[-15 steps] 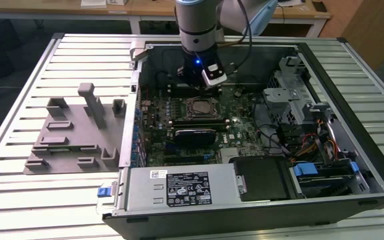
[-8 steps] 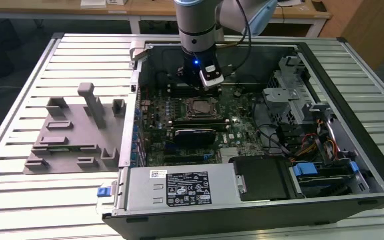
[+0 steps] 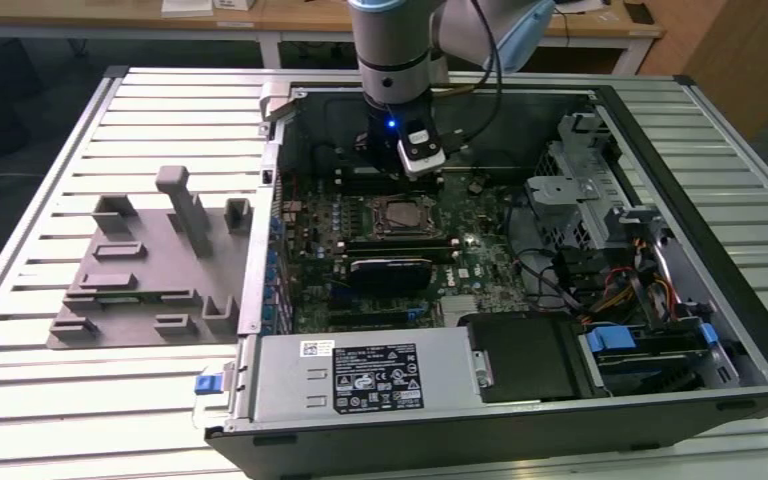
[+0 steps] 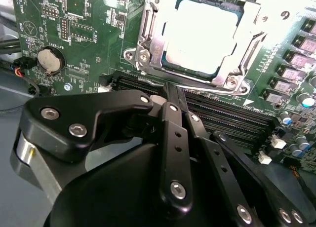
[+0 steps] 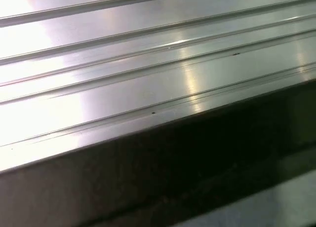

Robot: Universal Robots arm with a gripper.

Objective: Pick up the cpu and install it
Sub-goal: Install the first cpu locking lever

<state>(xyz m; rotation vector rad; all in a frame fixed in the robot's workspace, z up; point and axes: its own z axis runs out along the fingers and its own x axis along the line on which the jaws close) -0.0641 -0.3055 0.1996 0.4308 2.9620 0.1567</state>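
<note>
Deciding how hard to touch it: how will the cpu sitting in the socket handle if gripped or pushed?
The cpu looks a flat, rigid, metal-topped square, so probably stiff and light. Its smooth top glares under the light, so it may be slippery. It lies inside the metal socket frame, so a sideways push likely won't shift it.

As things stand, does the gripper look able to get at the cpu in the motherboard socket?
Probably yes. The gripper hangs above the motherboard close to the cpu, with nothing between them, and the cpu's pale top lies bare. The metal socket frame hugs its edges, though, which might hinder a grasp.
</note>
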